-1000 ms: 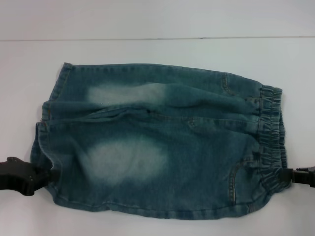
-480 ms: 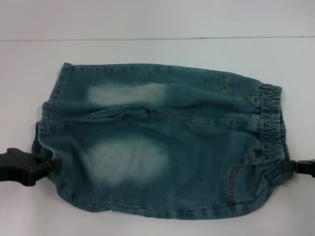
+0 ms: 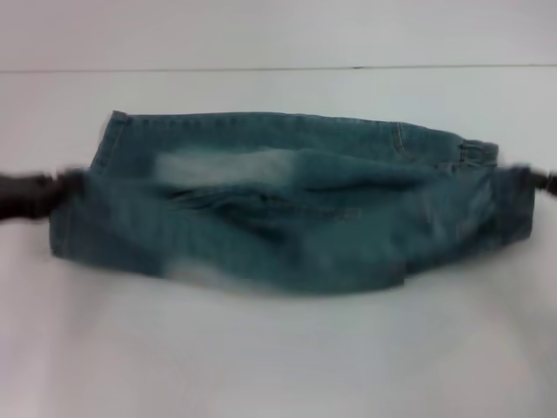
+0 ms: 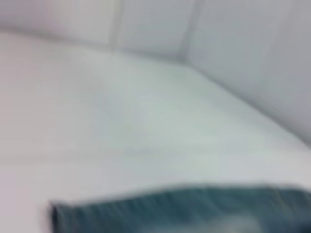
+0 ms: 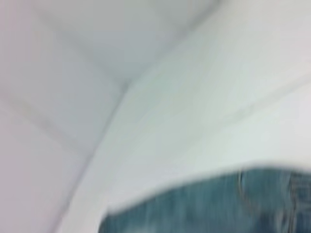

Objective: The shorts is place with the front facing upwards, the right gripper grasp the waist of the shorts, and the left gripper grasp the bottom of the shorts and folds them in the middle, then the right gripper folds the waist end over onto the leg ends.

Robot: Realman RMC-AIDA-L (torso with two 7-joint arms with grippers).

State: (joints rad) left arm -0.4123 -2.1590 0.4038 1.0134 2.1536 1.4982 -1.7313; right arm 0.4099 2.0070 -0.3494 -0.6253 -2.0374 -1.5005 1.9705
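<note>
The blue denim shorts (image 3: 278, 226) lie across the white table (image 3: 278, 348), waist to the right and leg ends to the left. The near half is lifted off the table and hangs over the far half. My left gripper (image 3: 74, 185) is at the leg-end edge and holds it up. My right gripper (image 3: 526, 177) is at the waist edge and holds that up too. Both are blurred by motion. A strip of denim (image 4: 194, 211) shows in the left wrist view, and another strip of denim (image 5: 204, 206) in the right wrist view; neither wrist view shows fingers.
A pale wall (image 3: 278, 30) rises behind the table's far edge. Bare white tabletop (image 3: 278, 374) lies in front of the shorts.
Both grippers have risen and moved away from me, carrying the near edge of the shorts up and over toward the far edge. The shorts now look about half as deep.
</note>
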